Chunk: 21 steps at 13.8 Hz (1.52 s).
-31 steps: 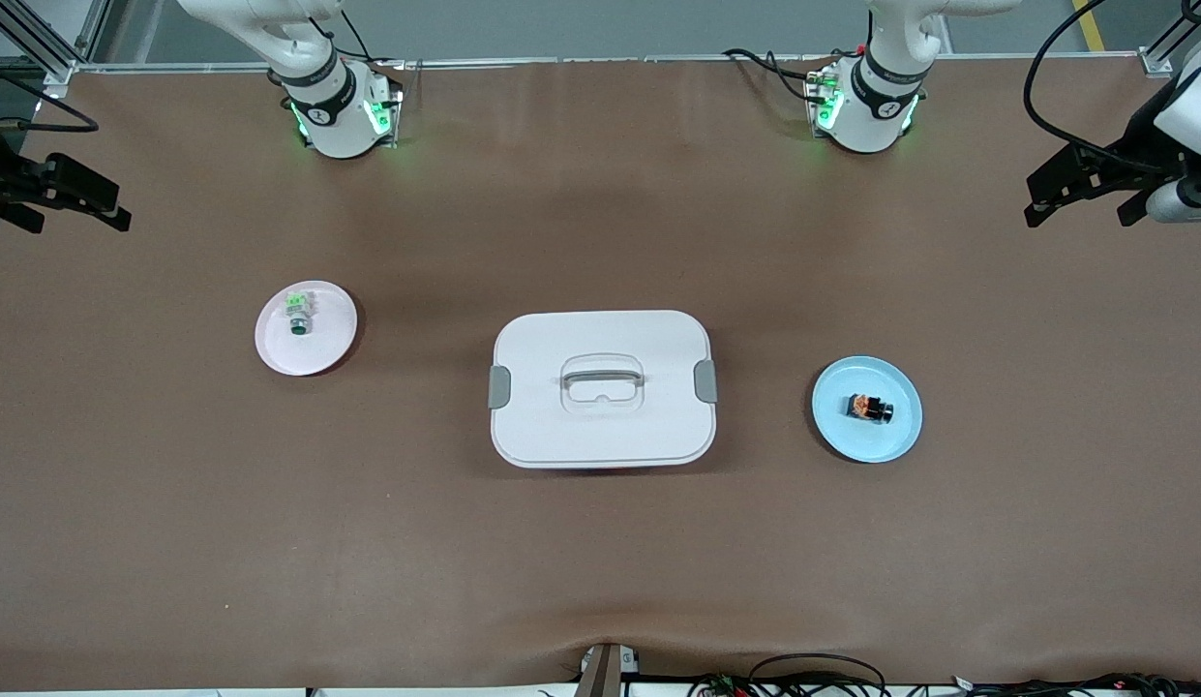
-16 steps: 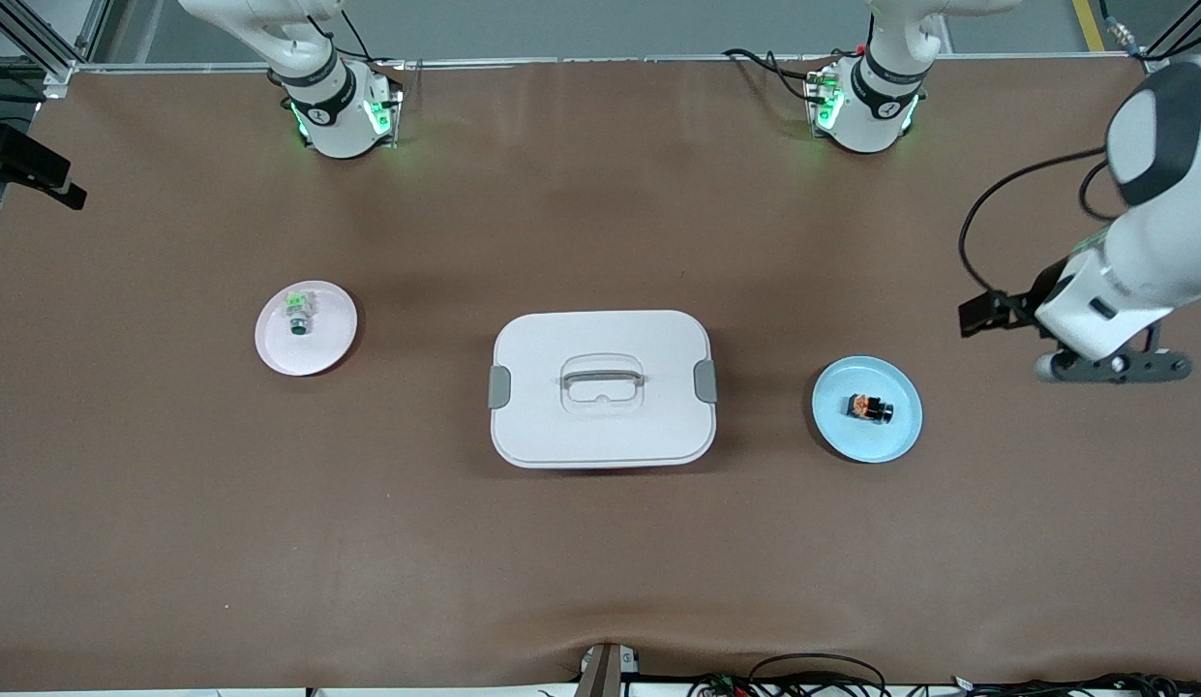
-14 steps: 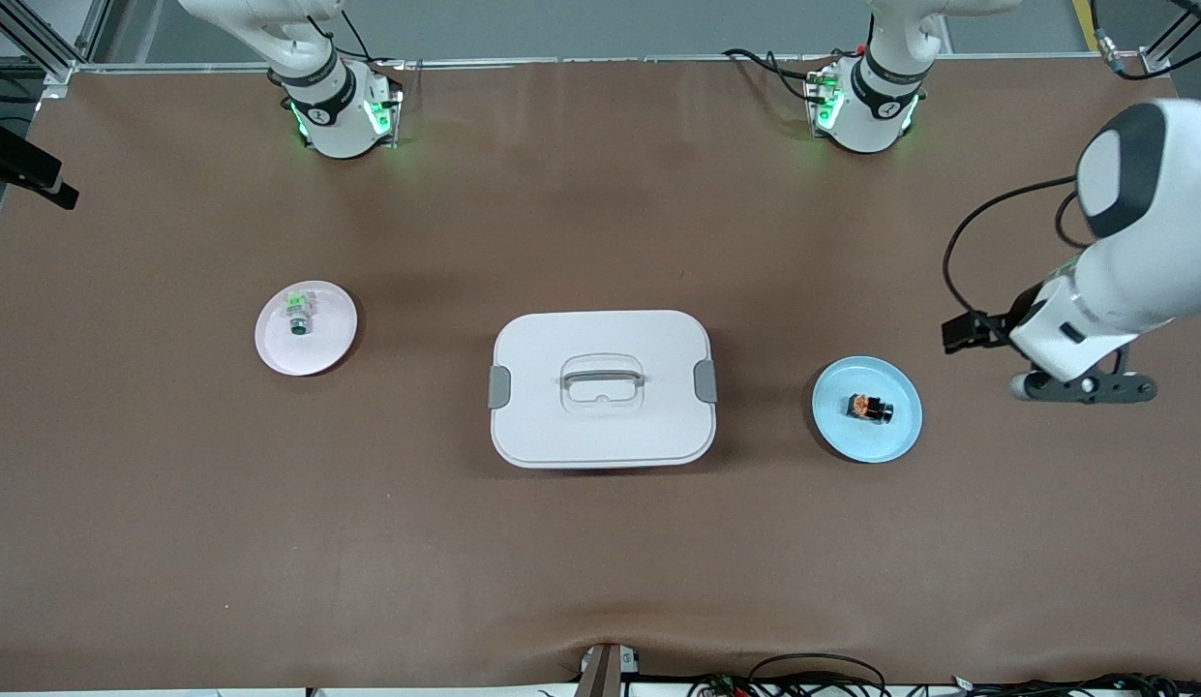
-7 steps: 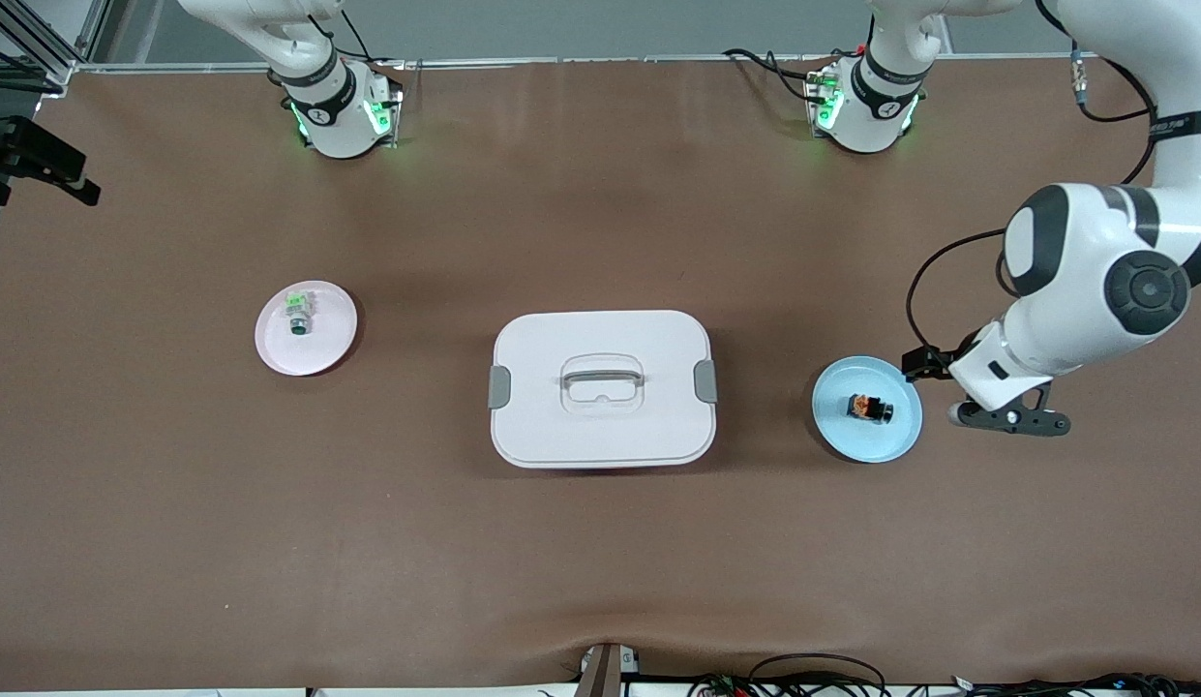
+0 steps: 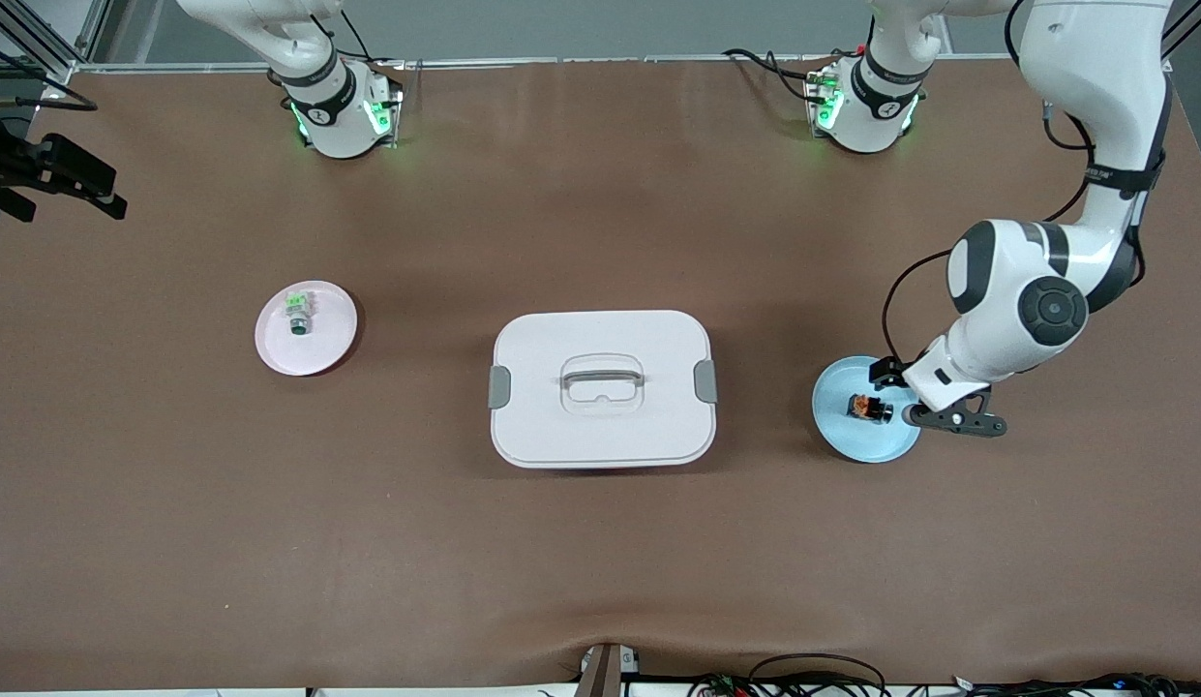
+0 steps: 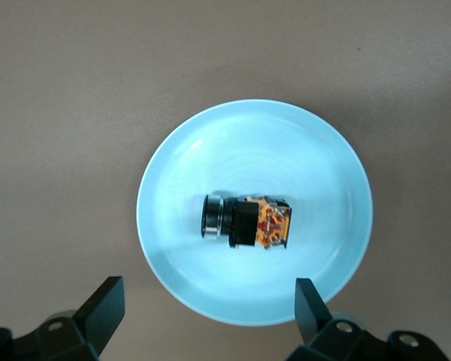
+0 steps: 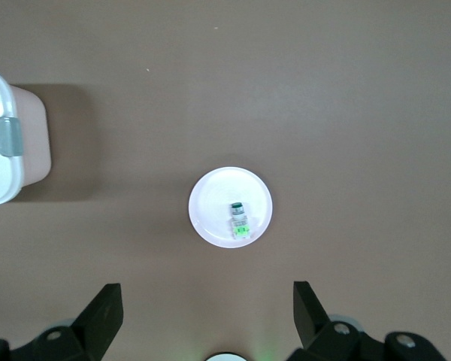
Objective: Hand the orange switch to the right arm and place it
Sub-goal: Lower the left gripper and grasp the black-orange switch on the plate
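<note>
The orange switch point(image 5: 863, 407), a tiny black block with an orange end and a round black knob, lies on its side on a pale blue plate point(image 5: 852, 438) toward the left arm's end of the table. My left gripper point(image 5: 917, 399) hangs open well above that plate's rim, beside the switch and not touching it. In the left wrist view the switch point(image 6: 248, 222) lies mid-plate point(image 6: 210, 143), ahead of the wide-apart empty left gripper point(image 6: 207, 316). My right gripper point(image 5: 53, 179) waits high over the table edge at the right arm's end, open and empty in its own view point(image 7: 207, 323).
A white lidded container point(image 5: 600, 431) with grey clasps and a handle stands mid-table; its corner shows in the right wrist view point(image 7: 7, 150). A pale pink plate point(image 5: 324, 344) toward the right arm's end holds a green-and-white switch point(image 5: 297, 312), also in the right wrist view point(image 7: 238, 216).
My left arm has swung in from the table's edge and come down over the blue plate, beside the orange switch. The right gripper has only shifted slightly at its edge. The switch has not moved.
</note>
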Available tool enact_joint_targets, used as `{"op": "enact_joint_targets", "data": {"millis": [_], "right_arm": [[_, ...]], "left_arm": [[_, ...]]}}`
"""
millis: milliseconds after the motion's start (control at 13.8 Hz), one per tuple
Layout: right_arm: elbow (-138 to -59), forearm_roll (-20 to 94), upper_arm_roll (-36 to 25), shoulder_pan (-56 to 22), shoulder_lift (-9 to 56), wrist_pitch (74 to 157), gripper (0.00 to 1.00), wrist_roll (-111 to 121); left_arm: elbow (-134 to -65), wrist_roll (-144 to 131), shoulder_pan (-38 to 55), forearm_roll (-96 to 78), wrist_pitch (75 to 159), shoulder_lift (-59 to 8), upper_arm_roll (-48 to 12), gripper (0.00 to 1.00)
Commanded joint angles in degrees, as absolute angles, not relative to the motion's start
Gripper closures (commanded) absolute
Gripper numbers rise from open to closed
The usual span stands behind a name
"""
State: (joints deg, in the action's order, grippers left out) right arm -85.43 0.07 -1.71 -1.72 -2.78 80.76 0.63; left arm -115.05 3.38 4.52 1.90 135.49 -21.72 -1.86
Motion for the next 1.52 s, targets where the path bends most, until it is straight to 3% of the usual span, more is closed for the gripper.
{"op": "enact_joint_targets", "data": {"millis": [0,941,1086,1231,1303,1448], "right_arm": [[-85.34,-1.49,-1.93,-1.93,-3.16,79.81,0.00,0.53],[-82.09,-0.17,-2.11,-1.32,-0.44,80.07,0.00,0.44],[-82.09,-0.18,-2.20,-1.32,-0.35,80.16,0.00,0.44],[-82.09,0.00,-2.28,-1.23,-0.35,79.98,0.00,0.26],[-82.09,0.09,-2.29,-1.23,-0.35,79.81,0.00,0.26],[-82.09,0.61,-2.29,-0.79,-0.35,79.72,0.00,0.26]], "left_arm": [[-116.19,4.04,4.92,2.99,139.56,-23.72,-1.93,0.00],[-115.75,7.47,5.10,3.08,147.83,-30.67,-3.16,0.00],[-115.66,7.56,5.19,3.08,148.09,-31.11,-3.25,0.05],[-115.66,9.13,5.36,3.08,148.36,-31.20,-3.25,0.19],[-115.66,10.62,5.27,3.08,148.36,-31.20,-3.25,0.31],[-115.66,13.00,5.10,3.08,148.36,-31.03,-3.25,0.73]]}}
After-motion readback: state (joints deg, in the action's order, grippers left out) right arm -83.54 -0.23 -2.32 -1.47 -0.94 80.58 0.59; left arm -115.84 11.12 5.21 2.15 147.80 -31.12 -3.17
